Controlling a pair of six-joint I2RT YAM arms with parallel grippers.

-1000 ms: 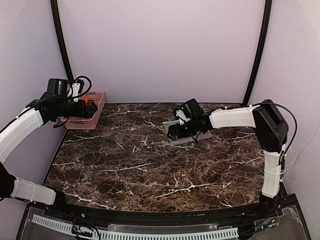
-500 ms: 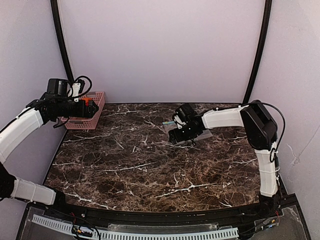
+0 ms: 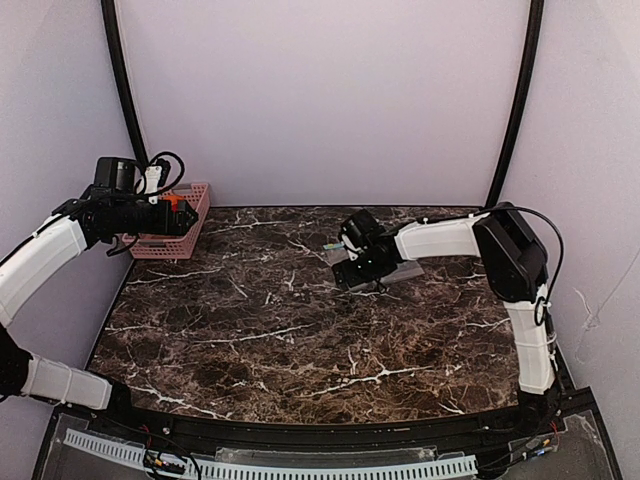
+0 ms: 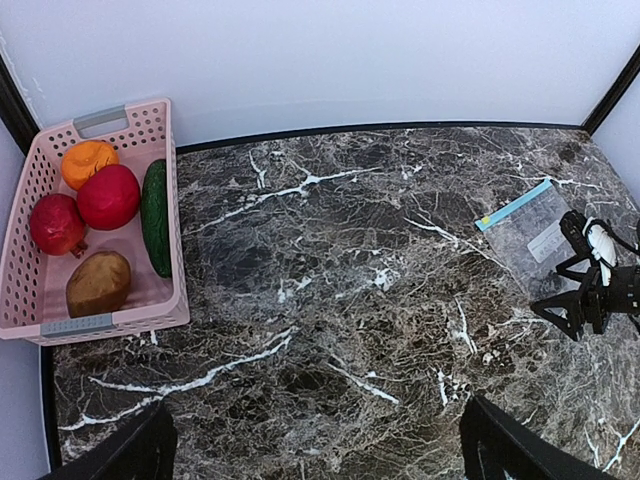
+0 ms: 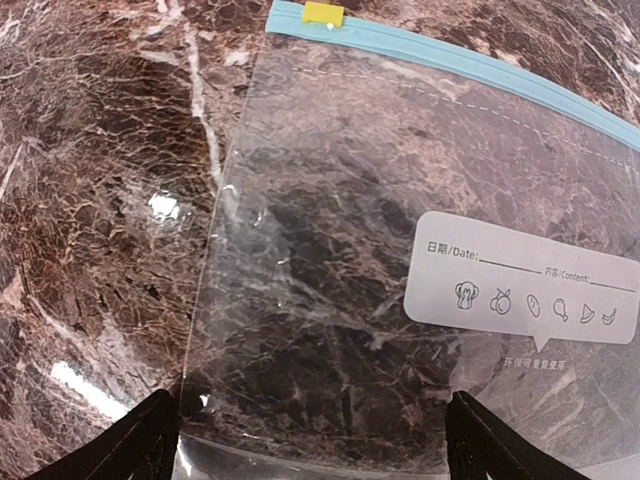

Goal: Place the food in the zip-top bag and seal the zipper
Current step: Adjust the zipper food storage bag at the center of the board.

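**Top external view.** The left pincer hangs over the pink basket at the far left of the worktop, its jaws apart and holding nothing. The right pincer, also spread and empty, sits low at the left end of the bag, which lies flat right of centre.

**Left wrist view.** All the food lies in the basket: two red pieces, an orange one, a brown one and a green cucumber. The bag is well apart from it, across the worktop.

**Right wrist view.** The bag is flat and empty, with a white label. The teal zipper runs along its far edge, with a yellow slider at one end. Whether the mouth is open cannot be told.

**Progress.** Judged from these views, no step is complete. The food has yet to be loaded into the bag and the zipper sealed.
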